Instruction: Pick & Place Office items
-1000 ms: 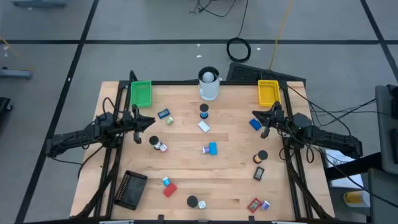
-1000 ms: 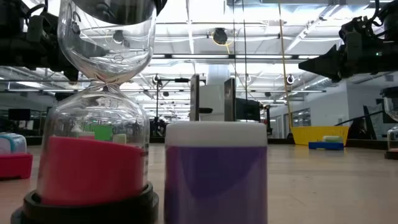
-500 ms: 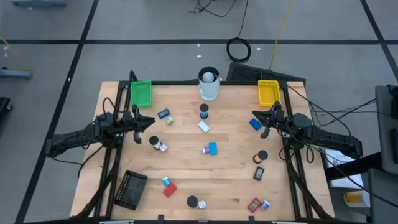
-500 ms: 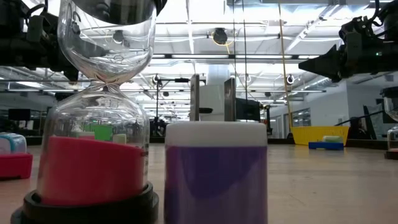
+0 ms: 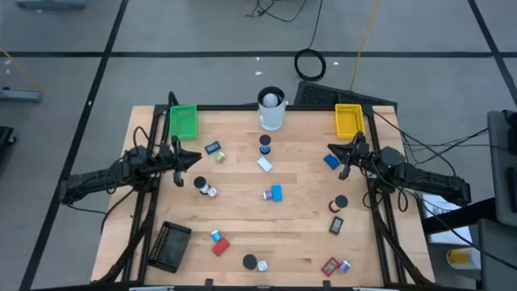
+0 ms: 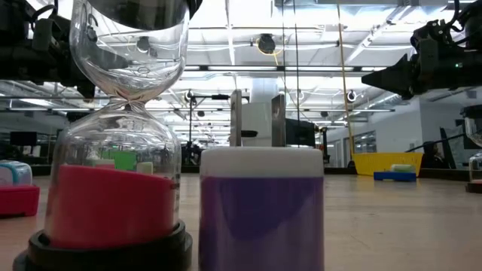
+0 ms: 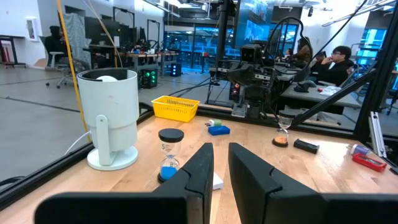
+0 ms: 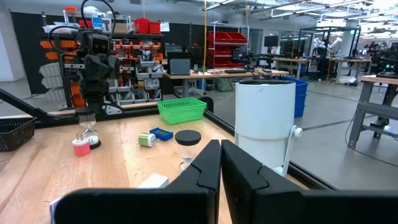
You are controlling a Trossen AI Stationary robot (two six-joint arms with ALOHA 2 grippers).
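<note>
Table: wooden top inside a dark frame, with grey floor on every side.
Left gripper: hovers at the left edge, near the green tray, pointing inward. Its fingers stand a narrow slit apart with nothing between them.
Right gripper: hovers at the right edge, just in front of the yellow tray, pointing inward. Its fingers are pressed together and hold nothing.
Open room: the widest bare wood lies between the two grippers and toward the front middle, around the blue block. The corners are taken.
Green tray: back left corner. From above nothing shows in it.
Yellow tray: back right corner. Nothing shows in it.
Black tray: front left corner, turned askew. I cannot tell its contents.
Cup: white, at the middle of the back edge, with a pale round thing in its mouth.
Office items: scattered loose on the wood, none in a gripper. An hourglass stands just in front of the cup; a blue piece lies just beside the right gripper.
Front edge: a red block, a black cap and a red piece lie along it.
Low view: a pink-sand hourglass and a purple cylinder stand right at the lens.
</note>
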